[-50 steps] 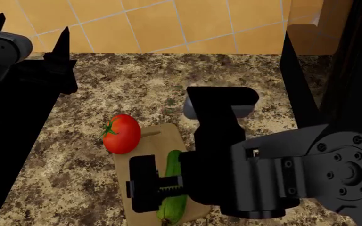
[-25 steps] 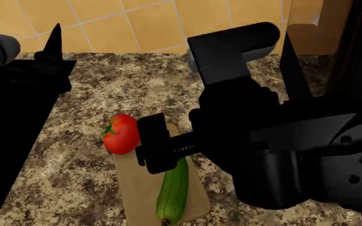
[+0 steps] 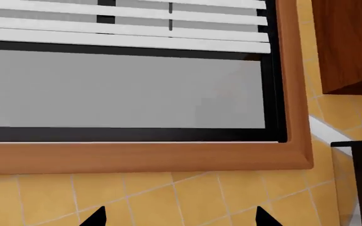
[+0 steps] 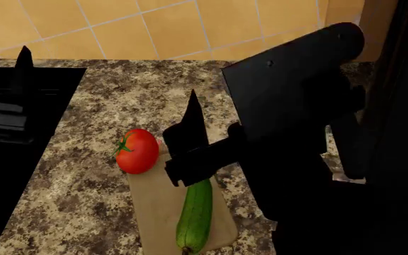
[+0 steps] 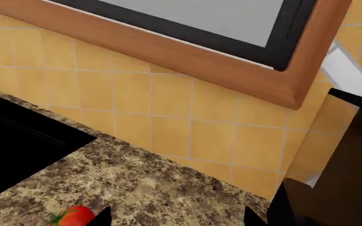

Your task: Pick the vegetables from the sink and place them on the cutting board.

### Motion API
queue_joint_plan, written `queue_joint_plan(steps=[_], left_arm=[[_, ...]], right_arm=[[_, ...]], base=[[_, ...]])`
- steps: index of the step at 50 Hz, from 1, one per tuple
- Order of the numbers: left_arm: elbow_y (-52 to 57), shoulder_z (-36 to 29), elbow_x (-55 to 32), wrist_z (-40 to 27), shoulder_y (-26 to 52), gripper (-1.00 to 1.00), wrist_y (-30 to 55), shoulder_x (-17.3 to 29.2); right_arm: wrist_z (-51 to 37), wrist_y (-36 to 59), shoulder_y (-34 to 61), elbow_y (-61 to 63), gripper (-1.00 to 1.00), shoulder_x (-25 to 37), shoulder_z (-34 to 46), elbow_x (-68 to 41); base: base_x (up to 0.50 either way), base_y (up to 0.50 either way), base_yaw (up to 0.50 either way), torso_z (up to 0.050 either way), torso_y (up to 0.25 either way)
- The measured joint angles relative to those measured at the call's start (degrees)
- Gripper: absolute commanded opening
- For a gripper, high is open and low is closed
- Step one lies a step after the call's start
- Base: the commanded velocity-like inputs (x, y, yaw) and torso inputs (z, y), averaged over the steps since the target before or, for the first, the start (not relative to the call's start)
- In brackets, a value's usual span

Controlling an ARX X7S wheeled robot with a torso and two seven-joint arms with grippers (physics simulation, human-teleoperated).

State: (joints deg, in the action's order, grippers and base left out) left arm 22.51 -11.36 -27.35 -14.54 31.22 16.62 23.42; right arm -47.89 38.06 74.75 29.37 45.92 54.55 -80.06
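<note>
The red tomato [image 4: 136, 151] rests at the far left corner of the tan cutting board [image 4: 154, 207], and the dark-green cucumber [image 4: 195, 215] lies lengthwise along the board's right side. My right gripper [image 4: 189, 127] hovers above the board, open and empty, pointing toward the wall. In the right wrist view the right gripper [image 5: 176, 216] stands wide apart over the counter, with the tomato [image 5: 71, 217] at the frame's edge. The left gripper [image 4: 21, 74] is raised over the black sink [image 4: 19, 159]. In the left wrist view the left gripper [image 3: 179, 217] is open against wall tiles.
The speckled granite counter [image 4: 119, 101] runs from the sink to a tall dark unit [image 4: 402, 79] at the right. An orange tiled wall [image 4: 154, 26] backs it. A wood-framed window [image 3: 143, 155] with white blinds sits above the tiles.
My right arm has lifted off the cucumber and swung up and back from the board, its gripper empty. The left gripper has drawn away to the left. Tomato and cucumber have not moved.
</note>
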Motion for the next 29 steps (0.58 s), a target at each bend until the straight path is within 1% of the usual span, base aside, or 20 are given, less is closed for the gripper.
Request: queue_joint_plan(steps=[10,19,24,29], left_arm=[[4.91,2.26,2.11,-0.86,-6.65,1.0,-8.74,-0.54],[8.63,3.46,3.22,-1.12,-11.09,1.0,-14.35,-0.93],[10.11,3.76,3.08,-0.87,-13.0,1.0,-16.62,-1.03],[12.78,3.84,2.5,-1.0,-14.45,1.0,-17.58,-0.83]], right_arm=[[-0.01,-10.6,-8.74,9.57,1.0,7.21,-2.1,10.86],[-1.65,-20.34,-17.25,15.18,1.0,13.51,-3.55,18.58],[-3.01,-23.66,-20.18,17.68,1.0,15.74,-4.16,21.68],[-5.87,-24.11,-21.33,21.35,1.0,17.69,-4.65,23.39]], base=[[0.0,0.0,0.0,0.0,0.0],[0.0,0.0,0.0,0.0,0.0],[0.0,0.0,0.0,0.0,0.0],[0.0,0.0,0.0,0.0,0.0]])
